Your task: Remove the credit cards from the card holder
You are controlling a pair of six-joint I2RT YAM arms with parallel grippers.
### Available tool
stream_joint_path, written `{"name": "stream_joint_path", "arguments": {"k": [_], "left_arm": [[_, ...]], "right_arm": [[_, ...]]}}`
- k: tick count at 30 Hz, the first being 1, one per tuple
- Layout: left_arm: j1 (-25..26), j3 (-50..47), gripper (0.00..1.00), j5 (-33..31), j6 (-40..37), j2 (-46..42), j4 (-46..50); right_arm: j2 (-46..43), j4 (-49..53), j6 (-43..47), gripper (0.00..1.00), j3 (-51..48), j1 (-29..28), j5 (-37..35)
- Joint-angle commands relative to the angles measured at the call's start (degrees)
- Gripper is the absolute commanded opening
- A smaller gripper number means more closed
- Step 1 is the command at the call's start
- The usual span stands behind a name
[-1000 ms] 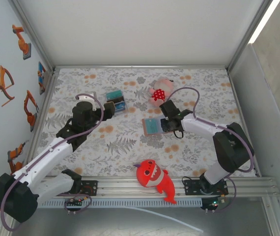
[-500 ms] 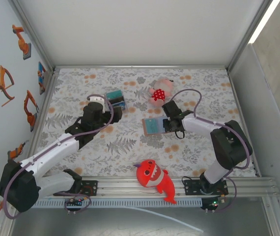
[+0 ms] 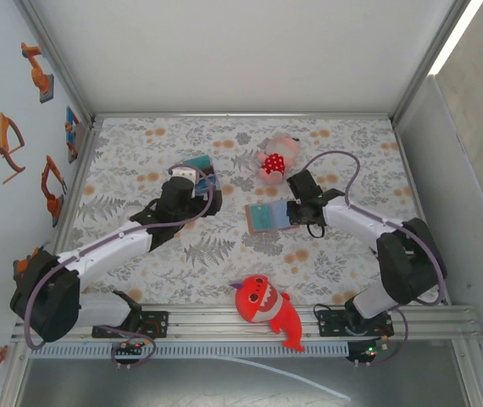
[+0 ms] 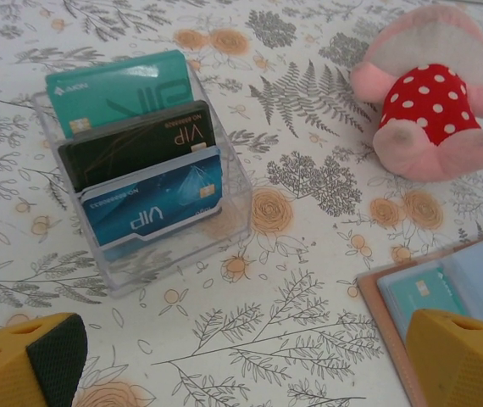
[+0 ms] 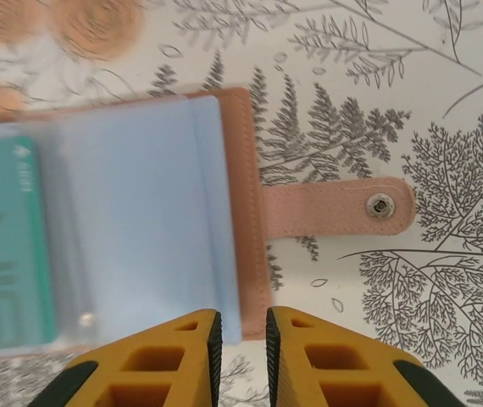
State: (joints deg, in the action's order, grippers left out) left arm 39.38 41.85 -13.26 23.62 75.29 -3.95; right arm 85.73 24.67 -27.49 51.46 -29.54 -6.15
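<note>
Tan wallet [image 5: 246, 170] lies open, teal card [image 5: 8, 246] exposed at frame left. My right claw [image 5: 241, 326] sits narrow at its lower edge; whether it's pinning it is unclear. My left claw [image 4: 250, 352] is wide, ready to pull.

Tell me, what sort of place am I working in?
Probably a lab robot test cell: white wall panels on aluminium framing, a floral table cover, and staged props like the shark plush and open card holder.

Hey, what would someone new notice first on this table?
Probably the red shark plush at the near edge, between the arm bases. Then the open card holder mid-table, a teal card inside, with the right gripper at its edge. Back left, a clear stand holds three cards.
</note>
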Motion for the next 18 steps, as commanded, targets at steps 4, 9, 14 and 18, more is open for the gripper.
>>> {"name": "stream_joint_path", "arguments": {"k": [4, 9, 14, 18], "left_arm": [[2.60, 3.62, 0.97, -0.46, -1.06, 6.38, -3.40], [4.30, 6.16, 0.97, 0.25, -1.32, 11.99, -3.79], [6.59, 8.74, 0.97, -1.02, -2.84, 17.49, -2.14], [8.20, 10.31, 0.97, -1.33, -3.57, 20.85, -1.53]], "right_arm": [[-3.22, -5.15, -4.11, 0.24, -0.78, 0.18, 12.03], [0.81, -9.81, -5.30, 0.23, -1.08, 0.17, 18.31], [5.26, -11.05, -4.87, 0.24, 0.01, 0.18, 21.22], [7.97, -12.38, -4.78, 0.24, 0.64, 0.18, 23.07]]}}
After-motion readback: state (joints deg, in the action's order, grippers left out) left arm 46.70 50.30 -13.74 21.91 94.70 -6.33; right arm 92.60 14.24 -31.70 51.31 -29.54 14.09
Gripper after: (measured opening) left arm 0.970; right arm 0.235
